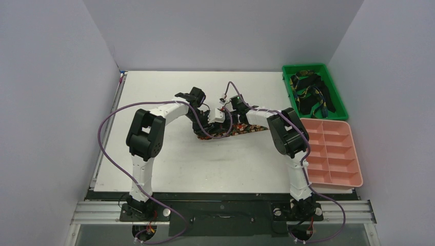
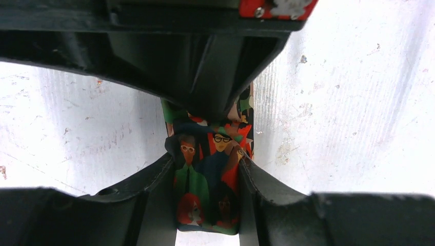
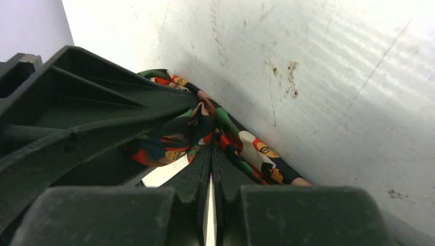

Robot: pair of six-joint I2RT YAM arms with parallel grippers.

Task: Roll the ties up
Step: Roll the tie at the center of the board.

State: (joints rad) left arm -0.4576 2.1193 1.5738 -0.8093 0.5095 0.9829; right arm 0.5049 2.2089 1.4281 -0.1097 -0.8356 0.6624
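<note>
The left claw (image 2: 205,156) pinches the tie (image 2: 205,195) from both sides, and the bright cloth fills the gap between its fingers. The right claw (image 3: 209,149) sits just to the right of it. Its fingers are pressed nearly together on a fold of the same tie. The rest of the tie runs off to the right claw's right, flat on the table (image 1: 169,92). The print shows little faces with glasses. Far to the right of both claws sit a green bin (image 1: 308,65) of dark ties (image 1: 308,95) and a pink tray (image 1: 338,154) with small boxes. Purple cables (image 1: 101,134) loop by the arms. The white table has scratches and brown spots. Plain pale walls (image 1: 220,31) stand around.
</note>
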